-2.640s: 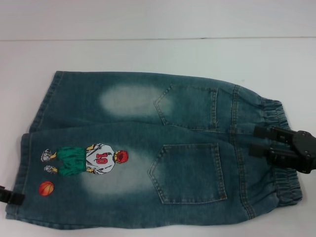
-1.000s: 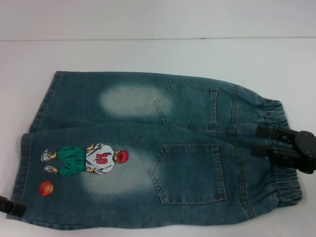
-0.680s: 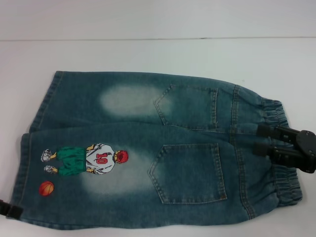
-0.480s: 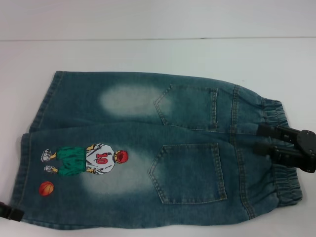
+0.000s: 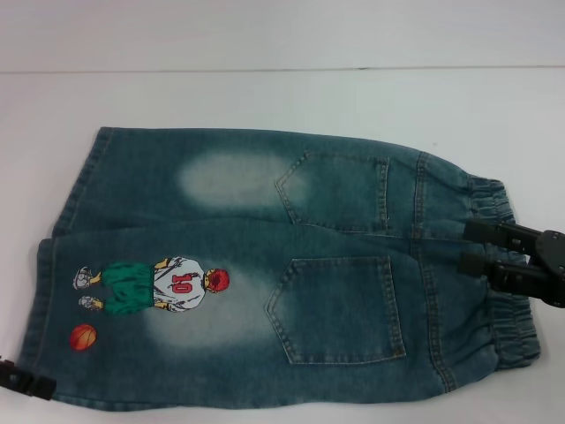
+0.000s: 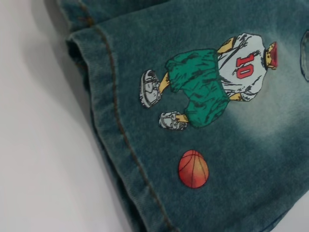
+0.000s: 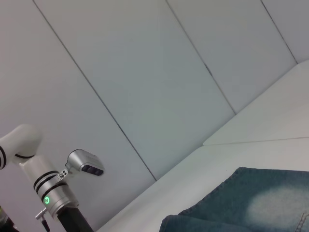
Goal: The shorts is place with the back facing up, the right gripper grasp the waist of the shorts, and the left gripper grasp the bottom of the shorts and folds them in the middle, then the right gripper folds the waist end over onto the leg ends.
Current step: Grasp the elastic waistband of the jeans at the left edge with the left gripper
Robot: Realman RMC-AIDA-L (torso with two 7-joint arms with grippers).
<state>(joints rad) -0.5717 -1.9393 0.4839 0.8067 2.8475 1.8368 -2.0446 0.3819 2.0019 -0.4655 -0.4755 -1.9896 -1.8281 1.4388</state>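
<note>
We see the shorts [image 5: 265,265] lying flat on the white table [image 5: 265,97], back side up, both patch pockets showing. Waist points to our right, legs to our left. The elastic waistband [image 5: 508,327] is gathered at the right edge. The leg ends [image 5: 40,300] sit at the left; the near leg overlaps the far one slightly.

Cartoon player [image 5: 154,284] with number 10 is on the near leg, orange ball [image 5: 83,336] just beside it toward the hem. The left wrist view shows the same print [image 6: 212,82] and ball [image 6: 193,168], plus the stitched hem [image 6: 116,145] running diagonally, lying flat on the table.

The right gripper [image 5: 484,249] sits over the waist area, just inside the waistband, between the two pocket rows. Its two black fingers [image 5: 481,231] are spread apart, with denim visible between them. We read it as open, not clamped on fabric. We cannot tell whether the tips touch the cloth.

The left gripper [image 5: 22,382] is at the near-left corner of the shorts, by the bottom hem. Only a black tip shows at the frame edge; we cannot tell if it is open or closed.

The right wrist view shows the left arm's silver wrist [image 7: 53,195] with its green ring, and a strip of denim [image 7: 241,203].
</note>
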